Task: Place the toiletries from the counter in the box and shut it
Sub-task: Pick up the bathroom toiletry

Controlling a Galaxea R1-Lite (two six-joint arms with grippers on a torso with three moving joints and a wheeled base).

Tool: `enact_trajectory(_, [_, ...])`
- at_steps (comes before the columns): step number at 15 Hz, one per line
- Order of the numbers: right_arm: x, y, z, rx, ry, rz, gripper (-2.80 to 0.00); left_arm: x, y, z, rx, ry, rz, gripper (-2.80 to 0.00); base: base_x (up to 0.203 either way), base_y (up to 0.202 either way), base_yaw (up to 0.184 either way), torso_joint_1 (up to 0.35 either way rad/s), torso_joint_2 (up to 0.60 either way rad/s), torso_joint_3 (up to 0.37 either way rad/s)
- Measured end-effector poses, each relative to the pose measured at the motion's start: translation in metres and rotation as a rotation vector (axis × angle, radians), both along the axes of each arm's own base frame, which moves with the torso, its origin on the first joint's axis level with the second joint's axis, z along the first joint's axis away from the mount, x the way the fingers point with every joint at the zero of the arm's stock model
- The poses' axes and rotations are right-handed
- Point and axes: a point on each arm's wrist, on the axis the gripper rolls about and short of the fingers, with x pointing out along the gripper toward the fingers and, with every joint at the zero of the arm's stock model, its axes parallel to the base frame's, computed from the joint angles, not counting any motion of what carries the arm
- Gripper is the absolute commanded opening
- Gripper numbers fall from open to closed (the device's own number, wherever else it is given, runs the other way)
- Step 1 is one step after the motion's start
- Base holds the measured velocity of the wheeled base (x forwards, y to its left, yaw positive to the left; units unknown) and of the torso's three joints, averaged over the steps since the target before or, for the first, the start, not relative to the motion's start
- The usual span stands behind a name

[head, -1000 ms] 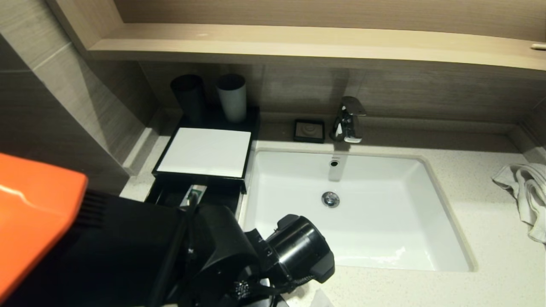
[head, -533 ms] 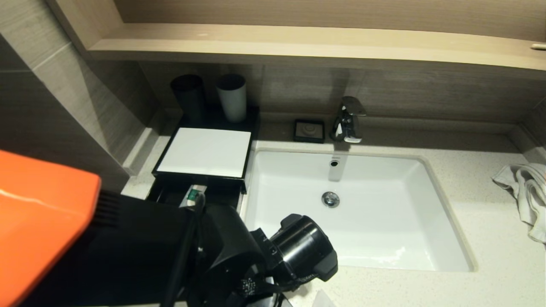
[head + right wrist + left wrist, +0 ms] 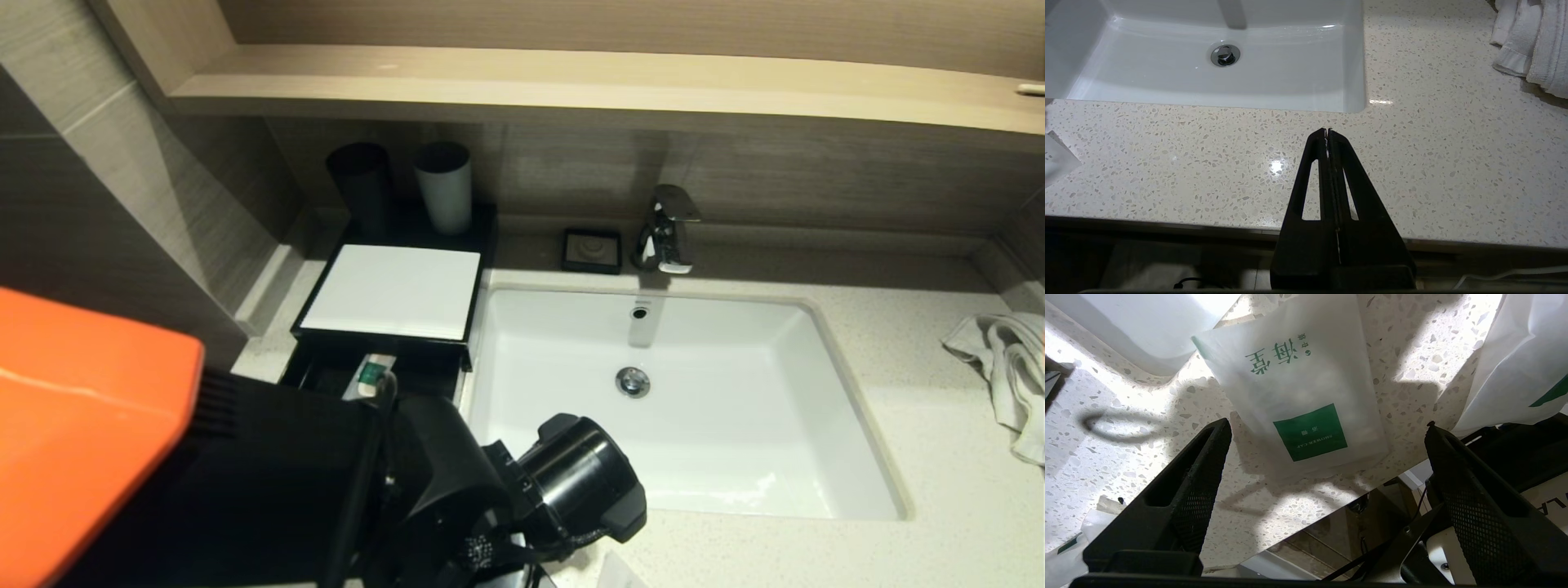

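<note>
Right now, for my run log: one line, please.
left gripper: open over shower-cap packet | right gripper: shut, idle | box: drawer open

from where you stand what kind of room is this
Most likely a hotel bathroom: a white basin with a chrome tap set in a speckled counter, and a packet labelled shower cap.

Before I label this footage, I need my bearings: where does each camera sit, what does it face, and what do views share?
Head view: high, looking down at the counter, basin, box; left arm shows.
Left wrist view: behind the open left gripper, over a packet at the counter's front edge.
Right wrist view: behind the shut right gripper, low before the counter.
Shared: head and right wrist views both show the basin and towel.
</note>
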Motion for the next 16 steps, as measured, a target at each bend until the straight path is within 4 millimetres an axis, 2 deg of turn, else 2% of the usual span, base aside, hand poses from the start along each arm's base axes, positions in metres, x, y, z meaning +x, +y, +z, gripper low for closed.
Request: enact_trajectory(16, [0.0000, 0.0000, 0.0000, 0.000, 0.000, 0.000, -2.80, 0.0000, -0.0012, -0.0049, 0.019, 0.001, -0.006, 0.00, 0.000, 0.000, 0.000, 0.000, 0.00, 0.000])
